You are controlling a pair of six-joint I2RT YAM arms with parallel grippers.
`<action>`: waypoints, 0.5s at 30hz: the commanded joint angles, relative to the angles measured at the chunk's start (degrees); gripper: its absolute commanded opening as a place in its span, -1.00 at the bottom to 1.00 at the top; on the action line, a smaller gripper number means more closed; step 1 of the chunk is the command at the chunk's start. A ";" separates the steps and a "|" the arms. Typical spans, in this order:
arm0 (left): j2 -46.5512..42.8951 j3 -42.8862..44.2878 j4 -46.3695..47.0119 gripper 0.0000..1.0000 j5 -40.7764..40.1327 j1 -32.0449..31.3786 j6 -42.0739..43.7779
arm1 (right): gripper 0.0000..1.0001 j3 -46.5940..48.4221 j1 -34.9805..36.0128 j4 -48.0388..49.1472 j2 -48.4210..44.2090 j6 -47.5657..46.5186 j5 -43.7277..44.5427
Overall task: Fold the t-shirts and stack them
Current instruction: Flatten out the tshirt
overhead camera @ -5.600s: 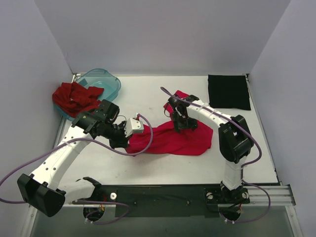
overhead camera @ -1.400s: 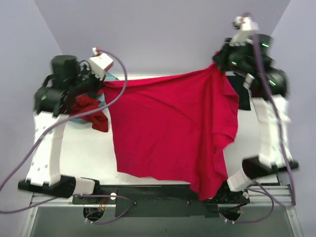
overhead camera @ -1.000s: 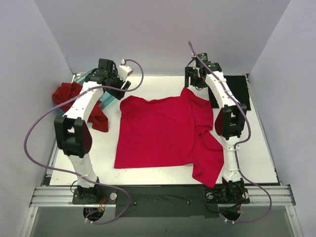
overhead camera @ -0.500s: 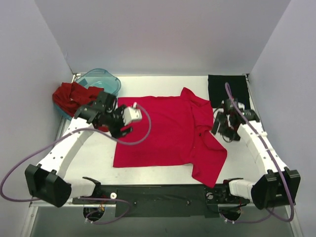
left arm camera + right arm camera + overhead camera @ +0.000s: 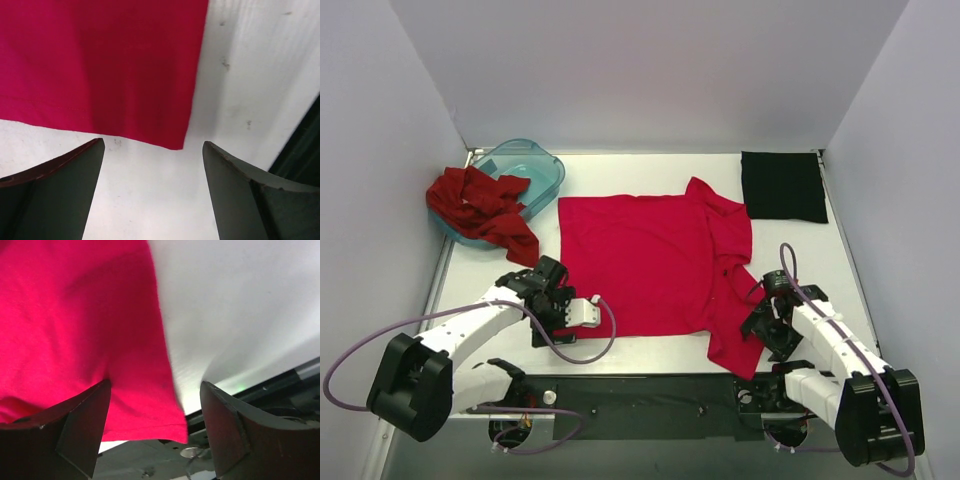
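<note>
The crimson-pink t-shirt (image 5: 645, 262) lies spread flat in the middle of the table, its right side creased and folded over, one flap (image 5: 730, 345) reaching the near edge. My left gripper (image 5: 558, 322) hovers open by the shirt's near-left corner (image 5: 175, 137); in the left wrist view my gripper (image 5: 152, 192) has the shirt's corner between its fingertips. My right gripper (image 5: 766, 328) is open beside the near-right flap; in the right wrist view the cloth (image 5: 100, 340) lies under and between the spread jaws of my gripper (image 5: 155, 427). A black t-shirt (image 5: 783, 186) lies folded at the back right. A brick-red t-shirt (image 5: 480, 205) sits crumpled at the left.
A translucent teal tub (image 5: 542, 167) stands at the back left, with the brick-red shirt draped over its near rim. A black rail (image 5: 650, 388) runs along the near edge of the table, under the shirt's hanging flap. Pale grey walls close in the left, back and right.
Both arms have drawn back from the shirt's sides to its near corners. The left gripper's jaws have spread wider. The crimson-pink shirt now lies flatter and a little nearer.
</note>
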 commanded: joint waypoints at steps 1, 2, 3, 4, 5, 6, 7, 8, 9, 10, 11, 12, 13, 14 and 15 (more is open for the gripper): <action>1.17 -1.88 10.66 0.81 -3.39 -0.04 1.68 | 0.34 -0.45 0.80 3.81 0.95 5.36 -0.28; 1.52 -2.06 11.71 0.80 -2.96 -0.22 1.33 | 0.31 -0.36 0.89 4.17 1.57 5.80 -0.54; 1.79 -2.06 12.07 0.78 -2.60 -0.22 0.98 | 0.31 -0.19 0.98 5.04 2.79 5.98 -1.41; 1.88 -1.98 13.03 0.76 -2.16 -0.31 0.28 | 0.30 -0.10 1.67 5.22 3.41 6.76 -1.60; 1.88 -1.80 13.30 0.73 -2.07 -0.31 0.10 | 0.30 0.25 2.12 5.57 4.64 7.29 -2.73; 1.88 -1.71 13.31 0.71 -1.90 -0.40 0.01 | 0.30 0.51 2.99 5.49 5.08 8.43 -3.09; 1.88 -1.45 13.22 0.62 -1.81 -0.48 0.01 | 0.30 0.86 3.78 5.31 5.87 8.88 -3.27; 1.79 -1.45 13.31 0.50 -1.46 -0.75 -0.26 | 0.26 0.78 5.01 5.40 6.14 10.71 -3.18; 1.62 -1.80 13.57 0.24 -0.67 -0.92 -0.35 | 0.17 0.08 5.63 5.92 6.58 11.77 -3.18; 1.53 -2.15 14.18 0.08 -0.40 -1.01 -0.69 | -0.12 -0.53 6.59 6.88 7.11 13.52 -3.70; 1.53 -2.59 14.79 -0.28 -0.23 -1.01 -0.96 | -0.31 -1.93 6.86 10.03 8.15 14.06 -5.10; 1.53 -2.76 15.15 -0.80 -0.49 -0.84 -2.01 | -0.63 -2.38 7.22 11.54 8.77 14.42 -5.98; 1.53 -2.77 15.67 -1.00 -2.40 -0.75 -3.15 | -0.92 -1.95 7.48 12.77 9.74 13.46 -6.86; 1.44 -2.59 15.59 -1.00 -3.12 -0.23 -3.59 | -1.00 -1.34 7.74 12.09 9.66 13.02 -6.44; 0.92 -1.81 14.90 -1.00 -3.47 0.30 -3.51 | -1.00 0.41 8.09 10.95 8.79 11.79 -5.82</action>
